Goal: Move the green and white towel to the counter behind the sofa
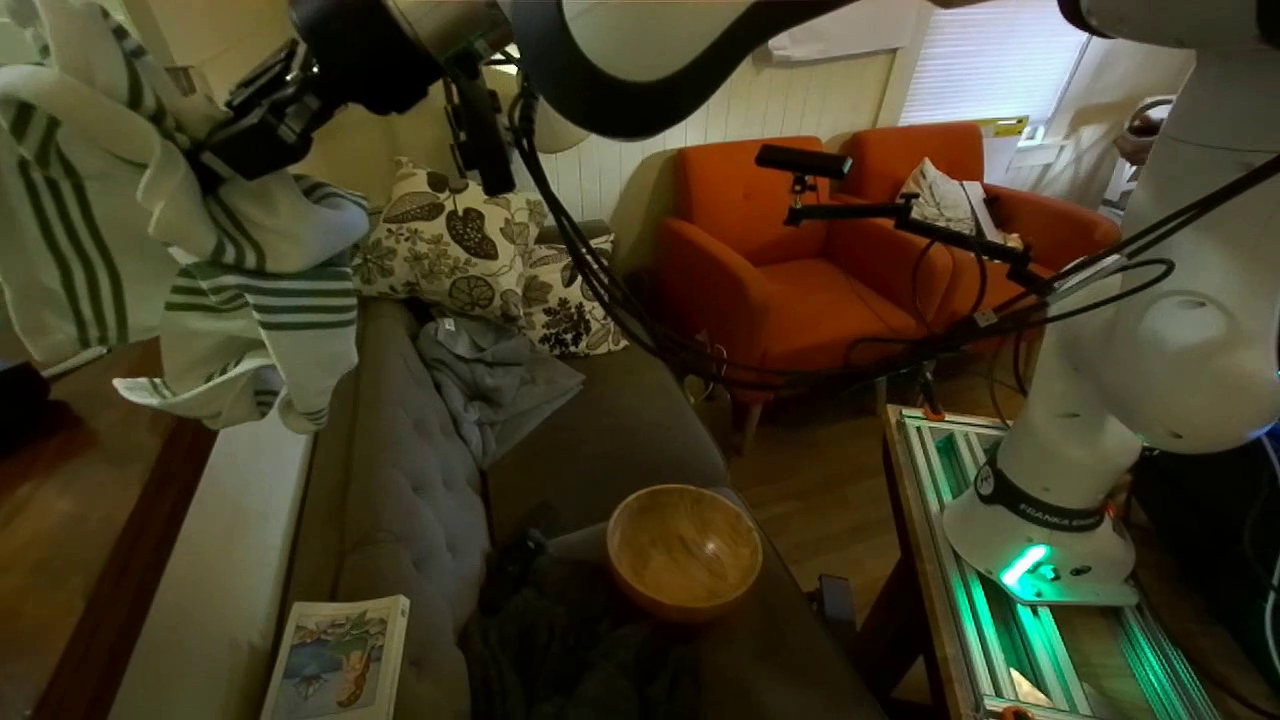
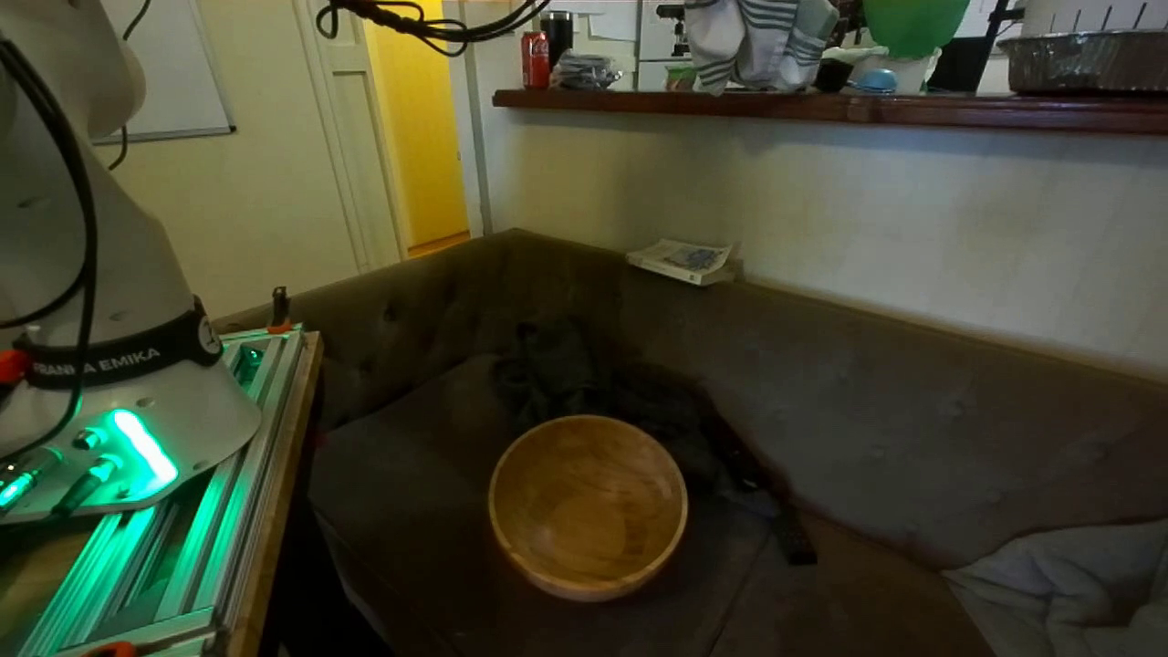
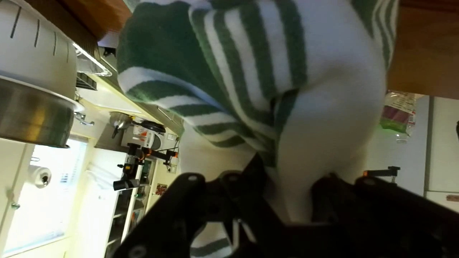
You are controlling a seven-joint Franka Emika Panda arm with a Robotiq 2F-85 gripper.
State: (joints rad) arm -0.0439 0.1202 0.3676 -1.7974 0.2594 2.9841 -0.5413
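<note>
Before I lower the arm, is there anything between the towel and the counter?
Nothing visible stands between the green and white towel, held in the gripper, and the counter. In an exterior view, a blue object appears to one side; what the towel hides, I cannot tell.

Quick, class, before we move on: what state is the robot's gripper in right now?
Gripper: closed, holding the green-striped white towel, with cloth pinched between its fingers.
</note>
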